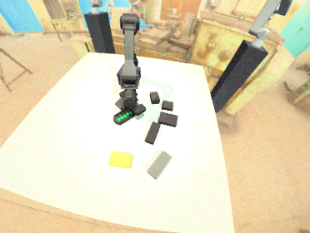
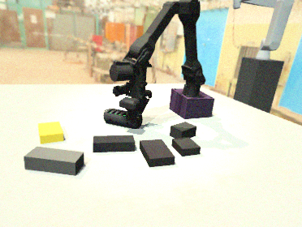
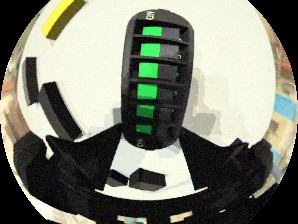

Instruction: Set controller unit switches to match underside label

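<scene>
The dark grey controller unit (image 1: 123, 117) (image 2: 116, 117) (image 3: 159, 80) sits upright on the bench, its six switches facing up. In the wrist view the switches run in a column, green halves left and dark halves right. The four far green halves look bright; the two nearest the gripper look darker. Which ends are pressed down is hard to tell. The label on the underside is hidden. My gripper (image 1: 132, 111) (image 2: 132, 118) (image 3: 151, 128) is shut on the unit's near end, one finger against each long side.
A yellow block (image 1: 121, 160) (image 2: 50, 132) and a grey block (image 1: 159, 164) (image 2: 53, 160) lie farther out from the arm. Several dark blocks, including a long one (image 1: 152, 133) (image 2: 114, 143) and a wide one (image 1: 168, 119) (image 2: 157, 152), lie to one side. The arm's purple base (image 2: 191, 103) stands behind.
</scene>
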{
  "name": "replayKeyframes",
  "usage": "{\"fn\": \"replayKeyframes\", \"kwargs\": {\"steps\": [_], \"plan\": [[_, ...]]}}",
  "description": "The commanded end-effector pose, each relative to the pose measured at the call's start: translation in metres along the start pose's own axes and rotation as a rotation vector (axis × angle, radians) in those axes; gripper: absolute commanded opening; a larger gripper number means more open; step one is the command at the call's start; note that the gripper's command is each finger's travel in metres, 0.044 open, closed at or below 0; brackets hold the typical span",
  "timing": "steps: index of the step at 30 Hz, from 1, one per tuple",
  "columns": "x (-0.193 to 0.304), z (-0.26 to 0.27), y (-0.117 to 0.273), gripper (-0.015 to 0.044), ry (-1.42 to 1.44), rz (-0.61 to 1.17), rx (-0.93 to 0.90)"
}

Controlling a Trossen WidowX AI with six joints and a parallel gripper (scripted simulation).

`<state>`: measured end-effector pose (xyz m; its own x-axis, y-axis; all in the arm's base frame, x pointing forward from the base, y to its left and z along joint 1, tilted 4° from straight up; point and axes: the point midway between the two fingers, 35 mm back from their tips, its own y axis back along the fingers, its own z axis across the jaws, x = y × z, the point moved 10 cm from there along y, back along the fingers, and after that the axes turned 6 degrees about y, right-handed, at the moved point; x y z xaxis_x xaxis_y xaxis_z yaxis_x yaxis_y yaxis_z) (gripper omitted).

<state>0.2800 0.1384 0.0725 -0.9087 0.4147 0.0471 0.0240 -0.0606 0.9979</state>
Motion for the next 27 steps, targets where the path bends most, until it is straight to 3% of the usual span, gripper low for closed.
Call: {"fn": "replayKeyframes", "kwargs": {"steps": [1,27], "plan": [[-0.0016,0.0062,-0.0002,0.0,-0.003,-0.002,-0.012],[-0.0037,0.0133,0.0015,0.0,-0.003,-0.002,-0.013]]}}
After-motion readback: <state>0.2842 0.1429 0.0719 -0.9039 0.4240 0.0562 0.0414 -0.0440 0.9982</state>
